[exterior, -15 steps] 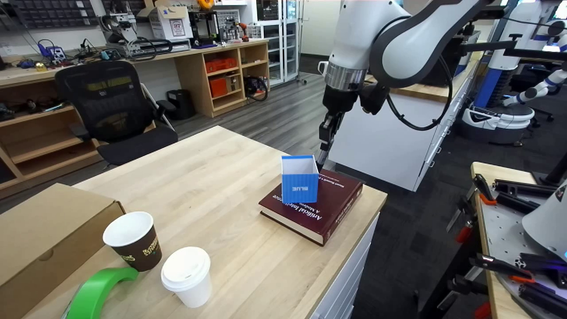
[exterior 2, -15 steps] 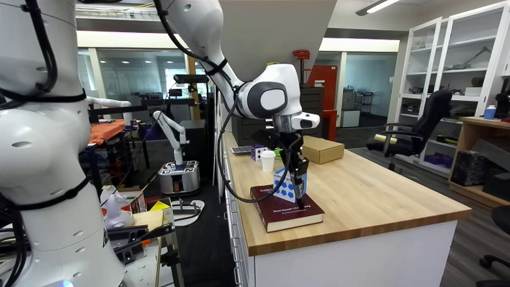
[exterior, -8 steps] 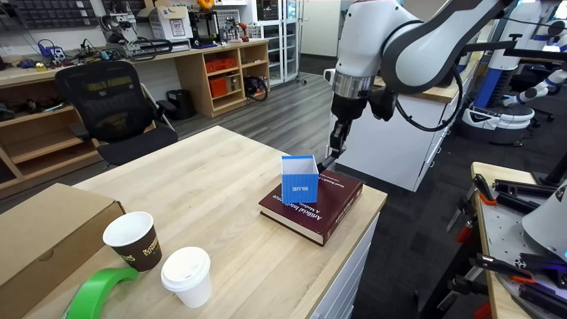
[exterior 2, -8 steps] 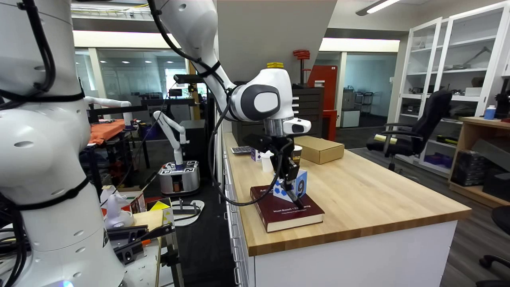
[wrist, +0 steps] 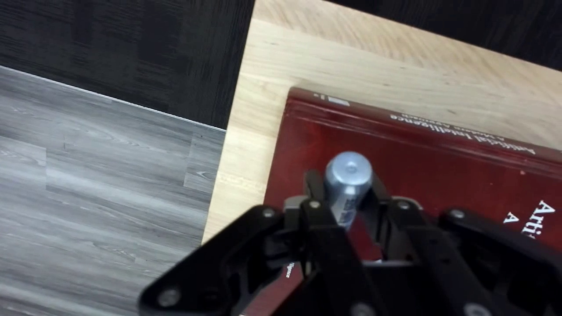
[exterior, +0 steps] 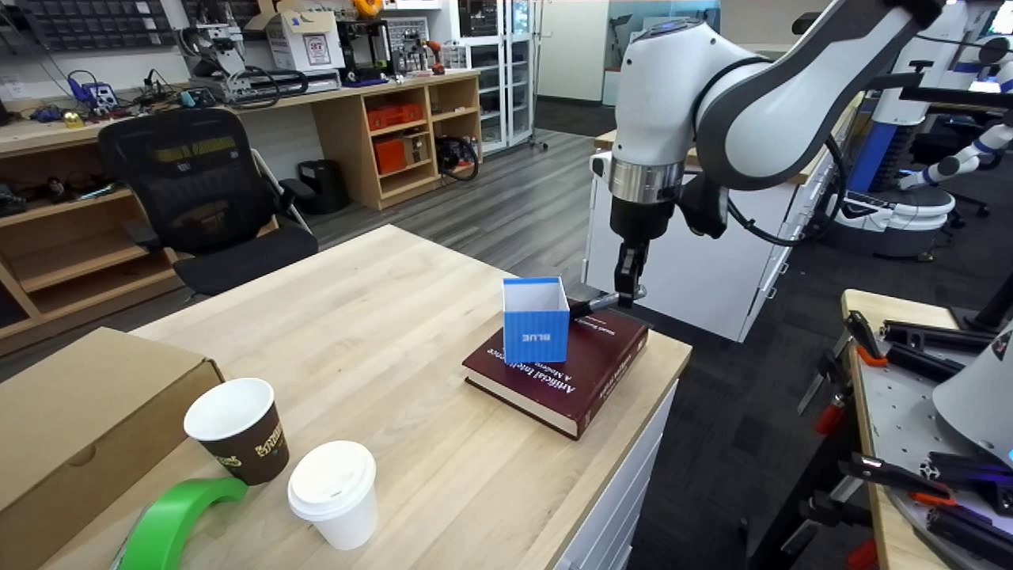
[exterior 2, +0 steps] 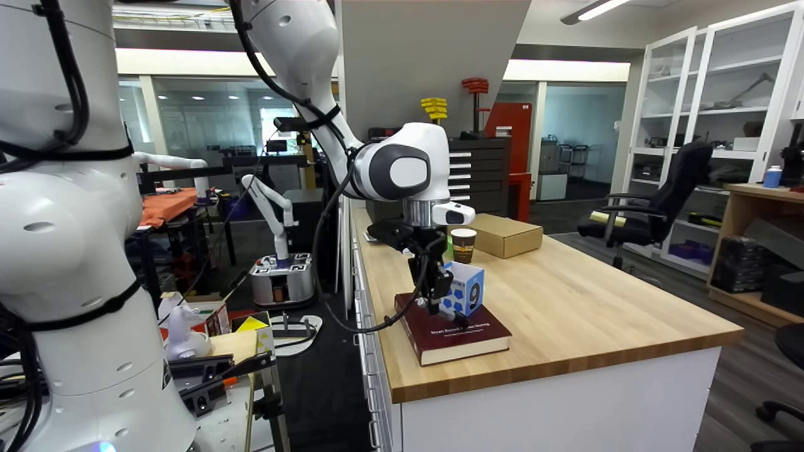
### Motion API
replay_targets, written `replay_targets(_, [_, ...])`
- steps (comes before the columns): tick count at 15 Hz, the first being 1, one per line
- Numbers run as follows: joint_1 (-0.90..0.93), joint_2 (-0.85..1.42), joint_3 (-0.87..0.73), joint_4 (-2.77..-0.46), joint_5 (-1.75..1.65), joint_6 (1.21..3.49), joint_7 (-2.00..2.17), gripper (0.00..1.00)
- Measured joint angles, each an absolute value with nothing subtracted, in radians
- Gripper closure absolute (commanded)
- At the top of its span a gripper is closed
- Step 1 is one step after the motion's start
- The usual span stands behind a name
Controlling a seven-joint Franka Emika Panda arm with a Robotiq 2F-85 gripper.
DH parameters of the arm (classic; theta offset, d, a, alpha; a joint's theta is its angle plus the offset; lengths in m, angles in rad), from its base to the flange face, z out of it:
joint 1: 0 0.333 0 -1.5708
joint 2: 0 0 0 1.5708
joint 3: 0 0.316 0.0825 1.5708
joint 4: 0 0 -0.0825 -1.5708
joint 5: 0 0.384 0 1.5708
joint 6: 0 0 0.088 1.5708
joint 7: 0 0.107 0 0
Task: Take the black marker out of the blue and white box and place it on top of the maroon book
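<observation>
My end effector (wrist: 347, 184) clamps the marker (exterior: 605, 301) near its silver end, aslant over the book (exterior: 595, 362), outside the box (exterior: 536, 336). Caution: if I release with that end raised, the marker may drop and roll off.

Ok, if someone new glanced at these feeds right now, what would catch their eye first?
Probably the bright blue open-topped carton, standing on the maroon Artificial Intelligence book in both exterior views. Next, likely the silver-and-black marker gripped in the tool, slanting over the book beside the carton. After those, perhaps the green curved object at the bottom left of an exterior view, near a lidded white cup.
</observation>
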State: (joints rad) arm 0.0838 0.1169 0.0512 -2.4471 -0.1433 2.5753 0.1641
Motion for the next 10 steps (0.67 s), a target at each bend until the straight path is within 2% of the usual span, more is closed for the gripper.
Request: replay_targets(10, [0.092, 0.211, 0.061, -2.388, -0.138, 2.541, 0.116, 0.93])
